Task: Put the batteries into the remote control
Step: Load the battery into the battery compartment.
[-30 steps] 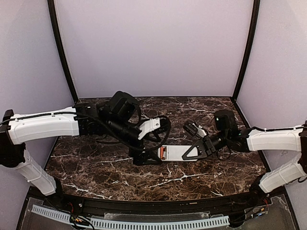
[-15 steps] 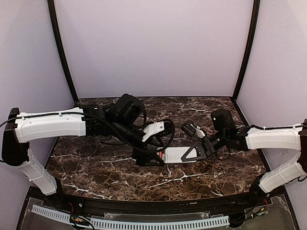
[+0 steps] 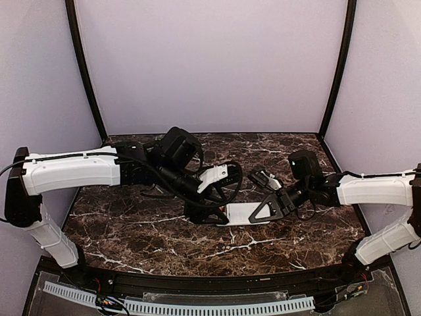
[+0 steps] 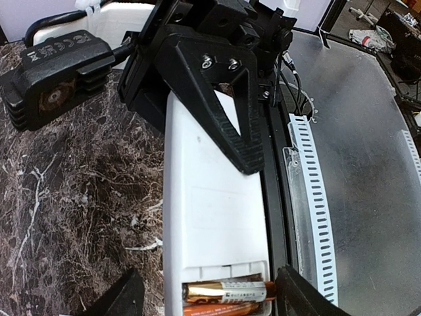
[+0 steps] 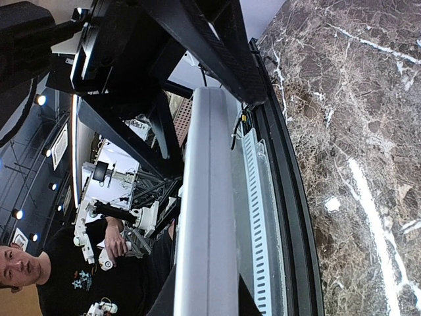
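The remote control [image 3: 245,212] is held with its plain white back up above the table's middle. In the left wrist view its back [image 4: 214,197] shows an open compartment at the near end holding two batteries, a gold and white one [image 4: 227,289] and an orange one [image 4: 223,308] below it. My left gripper [image 4: 207,293] is open, its fingers [image 4: 125,297] standing either side of that end; in the top view it [image 3: 209,214] covers the remote's left end. My right gripper [image 3: 266,209] is shut on the remote's right part, one black finger [image 4: 227,99] lying across its back. The right wrist view shows the remote [image 5: 207,210] edge-on between the jaws.
A small dark and white part of the right gripper shows behind its fingers. The left arm's cable loop [image 3: 227,184] hangs over the remote. A perforated white strip [image 3: 197,306] runs along the table's front edge. Purple walls close in the back and both sides.
My left arm has moved right, and its gripper now covers the remote's left end where the orange battery showed. The remote and the right gripper have shifted slightly.
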`<state>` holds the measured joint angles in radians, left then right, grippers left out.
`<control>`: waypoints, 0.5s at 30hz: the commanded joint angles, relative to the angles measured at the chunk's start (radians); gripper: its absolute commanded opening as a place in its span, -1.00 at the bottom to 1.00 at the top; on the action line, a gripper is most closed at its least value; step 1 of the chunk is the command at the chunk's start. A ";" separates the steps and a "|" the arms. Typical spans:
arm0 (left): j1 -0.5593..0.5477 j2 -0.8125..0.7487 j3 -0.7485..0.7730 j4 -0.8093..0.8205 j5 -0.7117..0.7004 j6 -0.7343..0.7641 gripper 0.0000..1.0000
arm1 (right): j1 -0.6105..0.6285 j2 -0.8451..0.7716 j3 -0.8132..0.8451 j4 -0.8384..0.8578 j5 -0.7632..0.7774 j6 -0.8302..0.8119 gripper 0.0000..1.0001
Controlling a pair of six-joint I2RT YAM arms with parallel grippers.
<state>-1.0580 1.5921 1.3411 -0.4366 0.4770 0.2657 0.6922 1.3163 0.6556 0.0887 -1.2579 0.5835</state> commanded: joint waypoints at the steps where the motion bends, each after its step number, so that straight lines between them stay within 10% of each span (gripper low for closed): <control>1: 0.006 0.011 0.023 -0.020 0.021 0.001 0.34 | 0.010 0.001 0.024 0.008 -0.019 -0.017 -1.00; 15: 0.016 0.025 0.030 -0.028 0.039 -0.011 0.10 | 0.012 -0.003 0.024 0.006 -0.023 -0.020 -1.00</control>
<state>-1.0519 1.6089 1.3422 -0.4393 0.5125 0.2581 0.6926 1.3163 0.6563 0.0784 -1.2556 0.5804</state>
